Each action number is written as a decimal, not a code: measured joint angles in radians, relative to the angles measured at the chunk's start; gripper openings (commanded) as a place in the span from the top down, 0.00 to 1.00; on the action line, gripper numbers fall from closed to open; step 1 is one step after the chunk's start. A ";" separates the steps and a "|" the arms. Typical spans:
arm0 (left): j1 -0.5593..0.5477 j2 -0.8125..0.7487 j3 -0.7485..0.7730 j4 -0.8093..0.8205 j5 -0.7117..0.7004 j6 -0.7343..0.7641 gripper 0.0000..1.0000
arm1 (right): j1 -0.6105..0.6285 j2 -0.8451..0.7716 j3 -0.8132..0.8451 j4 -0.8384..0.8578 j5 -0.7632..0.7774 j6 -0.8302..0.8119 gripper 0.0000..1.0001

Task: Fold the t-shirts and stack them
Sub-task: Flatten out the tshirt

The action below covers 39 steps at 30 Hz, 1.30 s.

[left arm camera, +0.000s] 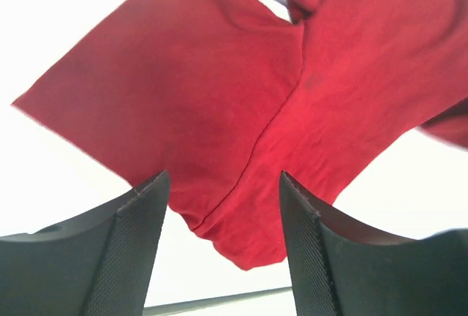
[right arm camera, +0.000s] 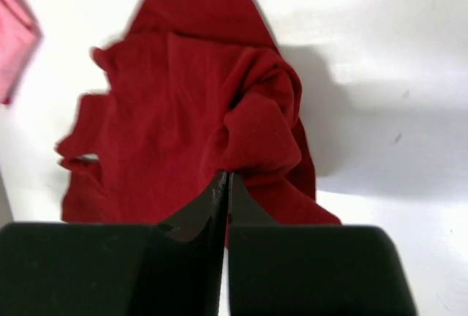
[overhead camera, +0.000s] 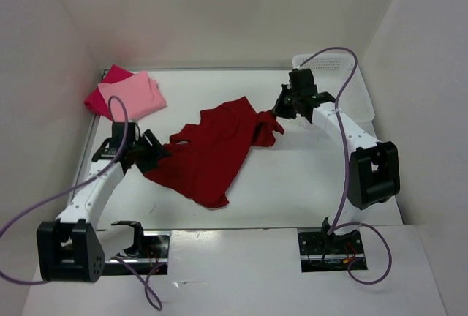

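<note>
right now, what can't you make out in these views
- Basket contents: top view, the right arm covers part of it, the rest washed out.
- Crimson-pink shirt: top view, mostly under the pale pink shirt, so its fold is hidden.
- How much dark red shirt the right gripper pinches: right wrist view, bunched cloth covers the shut jaws' tips.
- Dark red shirt's far part: left wrist view, cut off by the top edge.

One dark red shirt (overhead camera: 208, 155), one pale pink shirt (overhead camera: 135, 95) and one bright crimson shirt (overhead camera: 99, 100), all plain, lie on a white table (overhead camera: 292, 177), with a white lattice basket (overhead camera: 362, 100).
</note>
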 measured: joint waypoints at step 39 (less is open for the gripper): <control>-0.229 1.109 1.011 0.157 0.065 0.193 0.90 | 0.428 0.057 -0.400 0.174 -0.137 0.158 0.72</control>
